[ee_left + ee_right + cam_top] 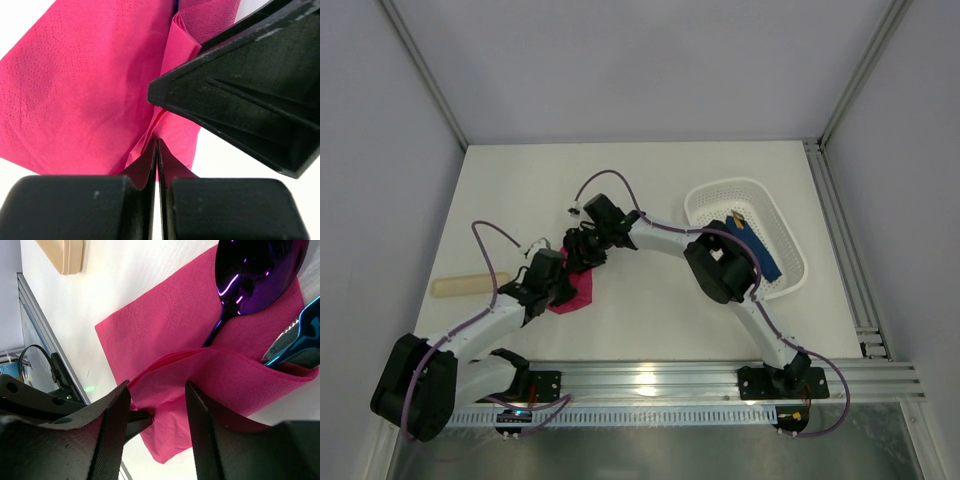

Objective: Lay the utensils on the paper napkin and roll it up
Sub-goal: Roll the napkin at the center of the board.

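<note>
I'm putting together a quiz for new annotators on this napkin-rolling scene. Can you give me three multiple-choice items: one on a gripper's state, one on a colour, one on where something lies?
1. The left gripper is:
A. shut on the paper napkin
B. wide open above it
C. shut on a cup

2. The spoon is:
A. beige
B. glossy purple
C. white

3. The blue strip lies:
A. on the paper napkin
B. in the white basket
C. against the spoon

Answers:
1 A: in the left wrist view its fingers meet on a pinched fold.
2 B: the right wrist view shows its shiny purple bowl.
3 B: the top view shows it inside the basket.
</note>
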Available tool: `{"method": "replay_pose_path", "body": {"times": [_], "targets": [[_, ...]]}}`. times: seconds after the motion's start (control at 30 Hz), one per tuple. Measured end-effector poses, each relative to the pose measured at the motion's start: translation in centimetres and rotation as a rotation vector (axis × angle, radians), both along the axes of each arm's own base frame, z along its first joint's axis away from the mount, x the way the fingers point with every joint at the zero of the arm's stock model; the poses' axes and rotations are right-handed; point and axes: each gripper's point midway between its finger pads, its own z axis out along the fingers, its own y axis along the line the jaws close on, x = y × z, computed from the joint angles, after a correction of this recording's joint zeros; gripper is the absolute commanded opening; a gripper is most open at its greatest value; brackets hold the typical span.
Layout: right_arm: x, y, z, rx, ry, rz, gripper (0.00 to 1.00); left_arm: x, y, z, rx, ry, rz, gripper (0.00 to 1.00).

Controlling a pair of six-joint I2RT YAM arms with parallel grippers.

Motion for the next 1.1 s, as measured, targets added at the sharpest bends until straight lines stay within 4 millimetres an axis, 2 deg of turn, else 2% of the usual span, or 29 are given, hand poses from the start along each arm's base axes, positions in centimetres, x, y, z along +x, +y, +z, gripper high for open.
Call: {"method": "replay_pose_path", "body": {"times": [0.17, 0.47, 0.6, 0.7, 0.73, 0.87, 1.1], "targets": [[0.7, -0.9, 0.9, -0.003, -0.017, -0.008, 0.58, -0.1, 0.1, -0.2, 0.000, 0.004, 0.011, 0.00], [3.0, -4.6, 5.6, 0.035, -0.083, -0.072, 0.57, -0.7, 0.4, -0.9, 0.003, 0.022, 0.020, 0.00], [3.4, -5.2, 5.7, 0.051, -0.092, -0.077, 0.44, -0.8, 0.4, -1.0, 0.002, 0.025, 0.024, 0.00], [2.6, -5.2, 5.0, 0.046, -0.071, -0.059, 0.30, -0.8, 0.5, -1.0, 0.002, 0.023, 0.026, 0.00], [2.2, -5.0, 5.0, 0.049, -0.068, -0.050, 0.21, -0.8, 0.5, -1.0, 0.001, 0.023, 0.026, 0.00], [1.0, -3.9, 4.6, 0.064, -0.065, -0.011, 0.04, -0.8, 0.5, -1.0, -0.003, 0.023, 0.033, 0.00], [-1.3, -2.4, 2.0, 0.051, -0.017, 0.043, 0.04, -0.9, 0.6, -0.9, -0.005, 0.018, 0.045, 0.00]]}}
